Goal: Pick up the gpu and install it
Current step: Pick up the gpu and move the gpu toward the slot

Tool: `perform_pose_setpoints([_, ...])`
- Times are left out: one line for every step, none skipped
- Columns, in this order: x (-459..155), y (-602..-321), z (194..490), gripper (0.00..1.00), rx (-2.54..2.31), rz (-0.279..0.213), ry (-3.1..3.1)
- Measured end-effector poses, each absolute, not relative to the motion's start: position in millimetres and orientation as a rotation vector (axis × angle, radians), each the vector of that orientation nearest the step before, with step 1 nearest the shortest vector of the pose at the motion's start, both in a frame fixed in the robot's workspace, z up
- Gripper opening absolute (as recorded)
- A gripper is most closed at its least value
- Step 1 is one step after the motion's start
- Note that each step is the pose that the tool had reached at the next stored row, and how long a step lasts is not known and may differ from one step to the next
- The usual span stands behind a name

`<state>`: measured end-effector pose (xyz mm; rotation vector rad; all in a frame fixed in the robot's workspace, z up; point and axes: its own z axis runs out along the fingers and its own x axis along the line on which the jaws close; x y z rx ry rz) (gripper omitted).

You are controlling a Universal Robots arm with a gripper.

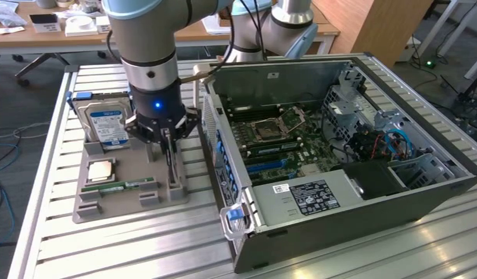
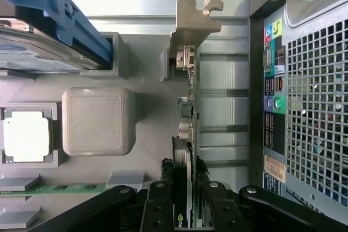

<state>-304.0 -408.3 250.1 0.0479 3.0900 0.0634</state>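
- Farthest from the gripper (image 2: 187, 186), toward the exterior view's left, a hard drive (image 1: 106, 125) stands in the grey holder (image 1: 129, 208). Its label is blue and white, but the print is too small to read.
- Nearer to the gripper on that same side lie a processor (image 1: 101, 170) with a bare metal lid and a green RAM stick (image 1: 118, 187). No writing can be read on them.
- The gpu (image 2: 187, 107) is directly under the gripper, standing on its long edge in a slot of the holder. Its long axis is level and runs along the back wall of the case, so the card is thin in the direction in which the jaws close.
- The gripper reaches it from above and is closed to about the thickness of the card. One finger (image 2: 160, 205) is on each face, near the end opposite to the silver bracket (image 2: 193, 23). It seems to clamp the card, though the contact on the case side is hard to see in the wrist view.
- At the gripper the card edge carries a small green mark (image 2: 181, 222); it cannot be read as a name.
- Just beside the gripper, on the exterior view's right, the computer case (image 1: 377, 215) lies open on its side with the motherboard (image 1: 293, 145) facing up. Its back panel is turned to the gripper and shows coloured ports (image 2: 273, 103) and an orange sticker (image 2: 274, 168), which is not readable.
- Deeper in the case, well apart from the gripper, the power supply has a black label (image 1: 309, 196) with white print, also too small to read.
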Motion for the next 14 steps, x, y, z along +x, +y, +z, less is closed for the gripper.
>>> perform_pose_setpoints([-304.0,-408.3,251.9,0.26,0.048,0.063,3.09])
perform_pose_setpoints([-304.0,-408.3,253.7,0.26,0.048,0.063,3.09])
perform_pose_setpoints([-303.9,-408.3,255.7,0.26,0.048,0.063,3.09])
perform_pose_setpoints([-303.9,-408.3,257.6,0.26,0.048,0.063,3.09])
perform_pose_setpoints([-304.0,-408.3,259.4,0.26,0.048,0.063,3.09])
perform_pose_setpoints([-304.0,-408.3,261.1,0.26,0.048,0.063,3.09])
perform_pose_setpoints([-304.0,-408.3,262.9,0.26,0.048,0.063,3.09])
perform_pose_setpoints([-304.0,-408.3,264.6,0.26,0.048,0.063,3.09])
perform_pose_setpoints([-304.0,-408.3,266.4,0.26,0.048,0.063,3.09])
perform_pose_setpoints([-304.0,-408.3,268.2,0.26,0.048,0.063,3.09])
perform_pose_setpoints([-304.0,-408.3,270.2,0.26,0.048,0.063,3.09])
perform_pose_setpoints([-304.0,-408.3,272.1,0.26,0.048,0.063,3.09])
perform_pose_setpoints([-304.0,-408.3,274.2,0.26,0.048,0.063,3.09])
perform_pose_setpoints([-304.0,-408.3,276.6,0.26,0.048,0.063,3.09])
